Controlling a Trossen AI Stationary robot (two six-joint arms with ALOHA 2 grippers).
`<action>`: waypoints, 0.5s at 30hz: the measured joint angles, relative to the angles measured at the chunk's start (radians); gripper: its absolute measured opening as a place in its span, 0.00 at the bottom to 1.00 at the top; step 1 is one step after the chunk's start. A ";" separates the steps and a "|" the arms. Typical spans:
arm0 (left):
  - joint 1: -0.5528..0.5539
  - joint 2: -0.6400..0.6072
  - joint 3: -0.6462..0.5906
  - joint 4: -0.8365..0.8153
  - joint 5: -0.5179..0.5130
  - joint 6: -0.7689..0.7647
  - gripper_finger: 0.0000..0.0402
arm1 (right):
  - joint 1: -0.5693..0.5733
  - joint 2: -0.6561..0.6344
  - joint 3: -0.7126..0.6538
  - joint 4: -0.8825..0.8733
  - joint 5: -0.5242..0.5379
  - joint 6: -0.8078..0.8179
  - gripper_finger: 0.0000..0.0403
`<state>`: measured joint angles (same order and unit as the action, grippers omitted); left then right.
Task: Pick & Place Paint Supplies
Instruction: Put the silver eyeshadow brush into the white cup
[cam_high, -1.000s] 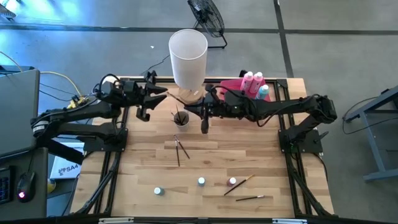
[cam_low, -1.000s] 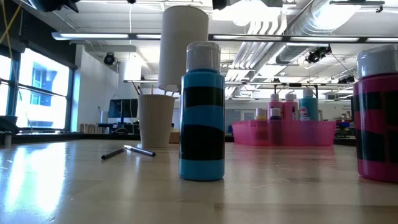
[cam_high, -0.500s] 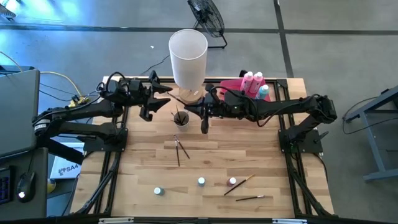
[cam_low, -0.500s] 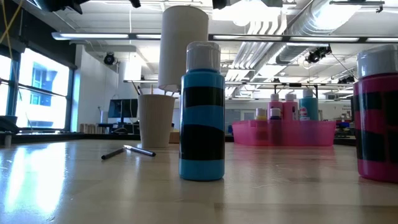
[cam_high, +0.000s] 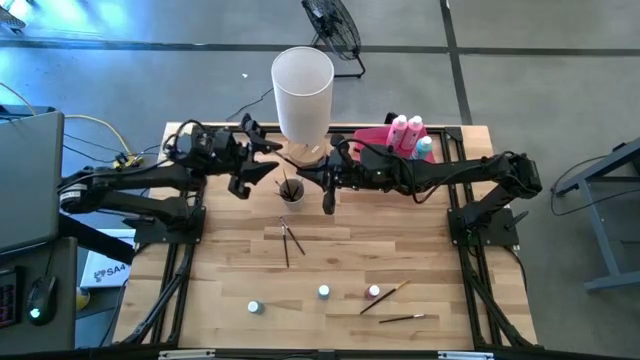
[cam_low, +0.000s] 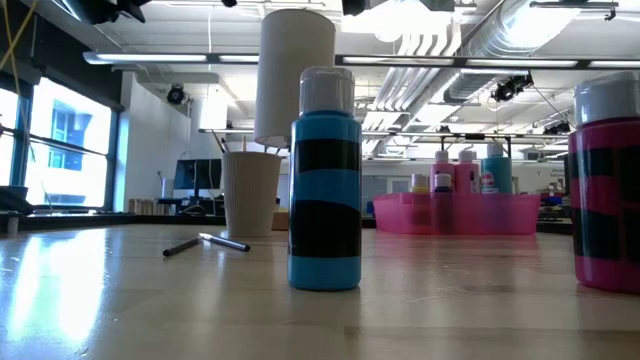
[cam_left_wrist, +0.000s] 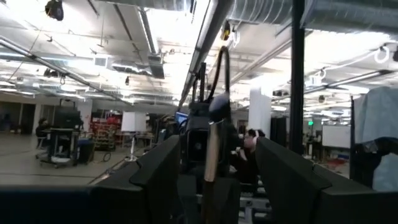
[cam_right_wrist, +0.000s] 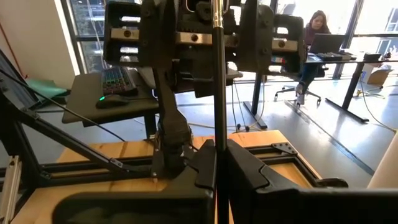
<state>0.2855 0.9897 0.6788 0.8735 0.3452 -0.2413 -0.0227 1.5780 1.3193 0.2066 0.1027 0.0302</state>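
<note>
Dark paintbrush (cam_right_wrist: 217, 93) in right pincer (cam_right_wrist: 217, 163): both wrist views.

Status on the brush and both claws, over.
Left claw open, facing the right one. Right claw shut on paintbrush, held out toward the left one. Cup of brushes close by on table.

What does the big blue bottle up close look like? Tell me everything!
The blue bottle is a small paint bottle with a bright blue body, two wide black bands around it and a white cap on top. It looks like smooth plastic. It stands upright on the wooden table, cap closed, alone, with nothing touching it but the tabletop. A pink bottle stands off to one side.
</note>
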 joint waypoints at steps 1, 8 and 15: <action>0.000 0.007 0.000 0.000 -0.011 0.000 0.52 | 0.000 0.000 0.000 -0.003 0.000 0.000 0.02; 0.001 0.018 0.000 0.018 -0.036 -0.002 0.52 | 0.000 0.000 0.000 -0.026 0.003 0.000 0.02; 0.001 0.016 0.000 0.019 -0.039 -0.001 0.47 | 0.000 0.000 0.000 -0.024 0.003 0.000 0.02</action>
<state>0.2863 1.0061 0.6788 0.8921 0.3061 -0.2424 -0.0227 1.5780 1.3193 0.1827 0.1055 0.0303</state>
